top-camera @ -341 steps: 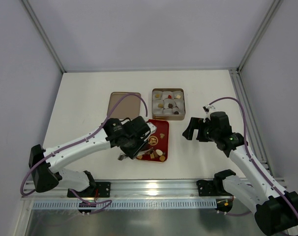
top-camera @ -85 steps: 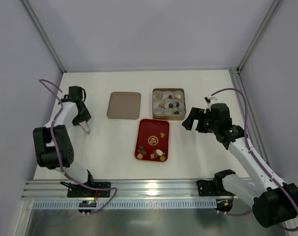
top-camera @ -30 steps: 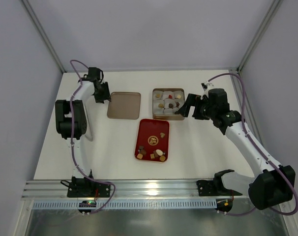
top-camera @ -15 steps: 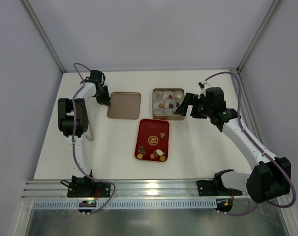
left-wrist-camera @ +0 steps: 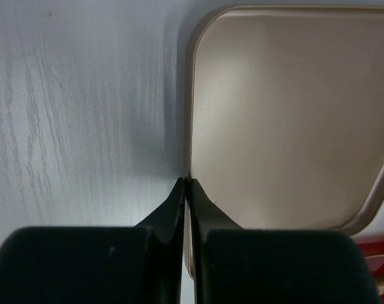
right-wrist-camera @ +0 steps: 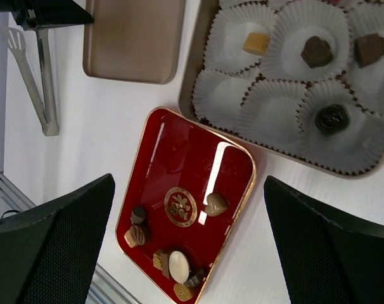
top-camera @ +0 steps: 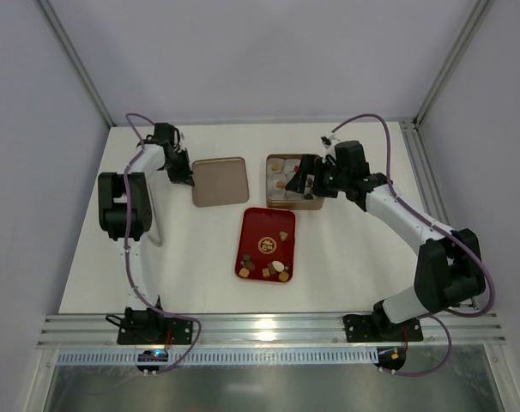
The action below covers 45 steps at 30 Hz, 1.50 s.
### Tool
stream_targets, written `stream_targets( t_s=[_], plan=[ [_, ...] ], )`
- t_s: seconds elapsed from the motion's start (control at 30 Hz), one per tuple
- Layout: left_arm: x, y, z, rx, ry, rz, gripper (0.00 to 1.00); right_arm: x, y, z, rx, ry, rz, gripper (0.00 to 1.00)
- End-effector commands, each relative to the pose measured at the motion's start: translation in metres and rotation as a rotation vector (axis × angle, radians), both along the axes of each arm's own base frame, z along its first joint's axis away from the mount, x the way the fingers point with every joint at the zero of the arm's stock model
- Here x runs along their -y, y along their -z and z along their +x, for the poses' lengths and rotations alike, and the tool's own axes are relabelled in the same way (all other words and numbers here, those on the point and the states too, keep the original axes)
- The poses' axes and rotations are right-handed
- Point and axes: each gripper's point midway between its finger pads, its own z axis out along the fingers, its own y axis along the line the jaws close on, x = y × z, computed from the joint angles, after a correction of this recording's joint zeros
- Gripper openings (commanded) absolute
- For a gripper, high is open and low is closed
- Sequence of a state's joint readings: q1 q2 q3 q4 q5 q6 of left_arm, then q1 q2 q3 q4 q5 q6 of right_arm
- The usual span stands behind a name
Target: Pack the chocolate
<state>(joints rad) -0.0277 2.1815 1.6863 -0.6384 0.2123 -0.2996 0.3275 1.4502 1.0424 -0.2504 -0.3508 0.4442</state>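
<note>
Several chocolate pieces lie at the near end of the red tray (top-camera: 258, 225), among them a cream oval (right-wrist-camera: 178, 266); a tan heart (right-wrist-camera: 216, 204) lies farther back. More chocolate sits in white paper cups in the gold box (top-camera: 299, 207), such as a tan piece (right-wrist-camera: 256, 43) and a dark one (right-wrist-camera: 317, 52). My left gripper (left-wrist-camera: 187, 182) is shut on the left rim of the tan lid (left-wrist-camera: 287, 114), seen left of the table's middle. My right gripper (top-camera: 305, 178) hangs open above the box; between its fingers the wrist view shows the tray (right-wrist-camera: 179, 158).
Metal tongs (right-wrist-camera: 37, 76) lie on the white table left of the tray. The lid (top-camera: 219, 181) sits just left of the box. Frame posts and grey walls ring the table, and a metal rail runs along the near edge.
My left gripper has closed on the lid's left edge, and the lid has shifted and turned slightly. My right gripper has swung left, from beside the box to above it.
</note>
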Motion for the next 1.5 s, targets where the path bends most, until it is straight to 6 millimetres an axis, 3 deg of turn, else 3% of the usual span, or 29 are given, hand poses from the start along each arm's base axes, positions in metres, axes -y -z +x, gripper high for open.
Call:
stream_targets(
  t_s=[0.0,0.17,0.2,0.27,0.3,0.37,0.4,0.43,0.47,0.57,0.67,0.8,1.13,1.2,1.33,1.47],
  plan=[
    [0.005,-0.055,0.000,0.082,-0.002,-0.094,0.00,-0.042,-0.041,0.028,0.119,-0.073,0.072,1.00],
    [0.010,-0.074,-0.014,0.097,0.002,-0.125,0.00,-0.079,-0.038,0.051,0.109,-0.125,0.079,1.00],
    [-0.001,-0.079,-0.014,0.108,-0.024,-0.130,0.00,-0.091,-0.034,0.058,0.098,-0.139,0.074,1.00],
    [-0.002,-0.084,-0.016,0.113,-0.029,-0.136,0.00,-0.105,-0.031,0.062,0.084,-0.164,0.076,1.00],
    [-0.002,-0.086,-0.018,0.113,-0.034,-0.144,0.00,-0.115,-0.043,0.068,0.106,-0.176,0.091,1.00],
    [0.000,-0.092,-0.022,0.118,-0.037,-0.157,0.00,-0.133,-0.028,0.071,0.082,-0.202,0.079,1.00],
    [0.000,-0.094,-0.023,0.119,-0.041,-0.160,0.00,-0.141,-0.037,0.076,0.097,-0.209,0.083,1.00],
    [0.000,-0.095,-0.026,0.120,-0.042,-0.164,0.00,-0.149,-0.017,0.080,0.055,-0.215,0.068,1.00],
    [-0.001,-0.096,-0.027,0.120,-0.046,-0.166,0.00,-0.156,-0.025,0.085,0.066,-0.220,0.079,1.00],
    [0.000,-0.103,-0.031,0.128,-0.051,-0.191,0.00,-0.169,-0.008,0.092,0.029,-0.225,0.080,1.00],
    [0.003,-0.116,-0.034,0.150,-0.048,-0.219,0.00,-0.175,0.004,0.096,0.002,-0.219,0.086,1.00],
    [0.001,-0.125,-0.037,0.168,-0.051,-0.230,0.00,-0.180,0.005,0.100,-0.005,-0.221,0.104,1.00],
    [0.005,-0.147,-0.042,0.207,-0.049,-0.311,0.00,-0.200,0.002,0.099,-0.057,-0.243,0.231,1.00],
    [0.007,-0.149,-0.043,0.209,-0.046,-0.324,0.00,-0.206,-0.005,0.098,-0.069,-0.252,0.289,1.00],
    [0.008,-0.149,-0.045,0.211,-0.047,-0.332,0.00,-0.218,-0.019,0.094,-0.092,-0.280,0.389,0.88],
    [0.009,-0.149,-0.048,0.213,-0.042,-0.336,0.00,-0.226,-0.031,0.089,-0.106,-0.312,0.486,0.67]
  ],
)
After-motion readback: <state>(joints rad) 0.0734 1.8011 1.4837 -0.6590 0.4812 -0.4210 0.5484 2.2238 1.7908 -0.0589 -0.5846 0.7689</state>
